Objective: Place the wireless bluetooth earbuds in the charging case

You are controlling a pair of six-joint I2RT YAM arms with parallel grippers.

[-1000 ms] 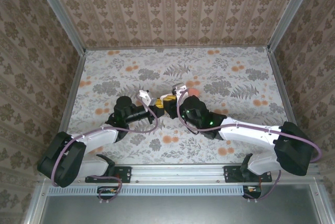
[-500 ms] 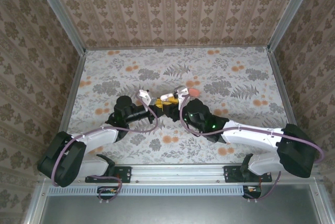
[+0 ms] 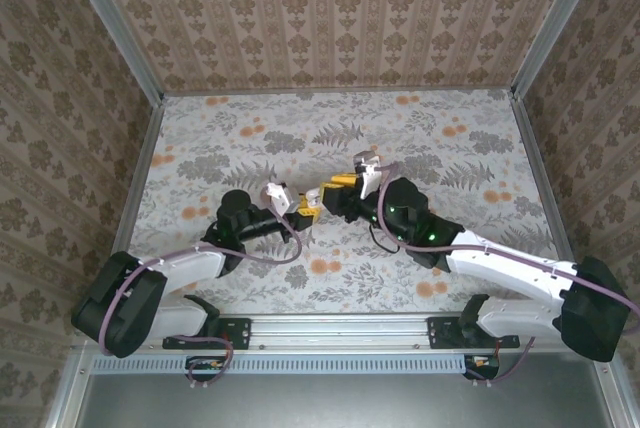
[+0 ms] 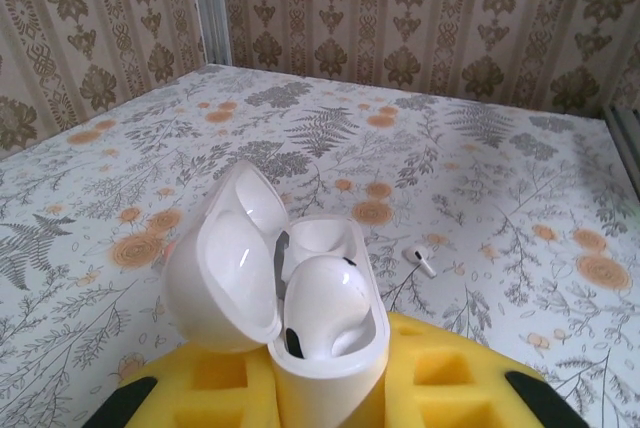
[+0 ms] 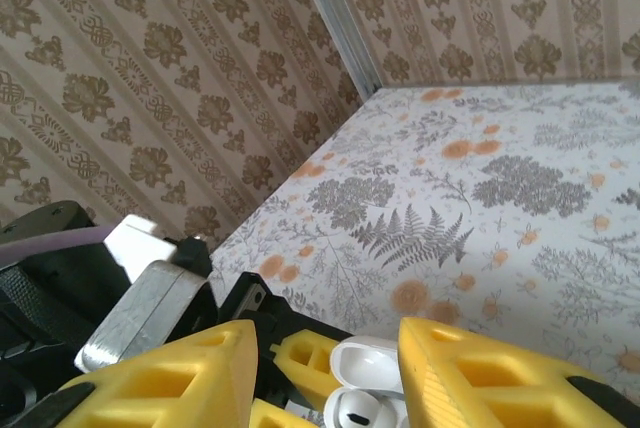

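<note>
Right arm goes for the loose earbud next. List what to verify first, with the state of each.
1. Grip: left tool shut on the charging case: ok.
2. Access: lid is open: ok.
3. First bud: seated earbud sits in the case: ok.
4. Room: second slot looks empty: ok.
5. Picker: right tool is open with nothing between its fingers: ok.
6. Target: loose earbud lies on the table, apart from the case: ok. Which way its stem lies for a clean pinch: down and to the right in the left wrist view.
</note>
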